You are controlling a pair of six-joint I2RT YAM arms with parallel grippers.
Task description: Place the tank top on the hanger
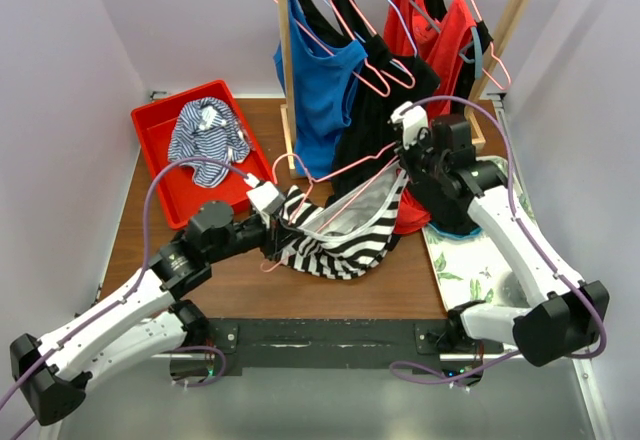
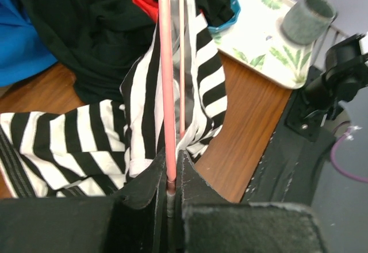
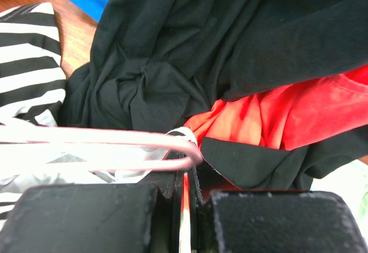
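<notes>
Top external cam: left gripper (image 2: pixel 171 169) clamps the thin pink wire hanger (image 2: pixel 165 80), soft black-and-white striped tank top (image 1: pixel 345 242) draped round it; right gripper (image 3: pixel 185 169) clenched shut at the far corner.

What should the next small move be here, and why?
Probably the right gripper, shut at one end of the hanger, should ease outward to spread the tank top: the left gripper clamps the wire, and the fabric sags bunched between them.

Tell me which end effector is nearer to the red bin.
Left. The left end effector sits just right of the red bin's near corner, gripping the hanger; the right end effector is much farther right, beyond the tank top.
</notes>
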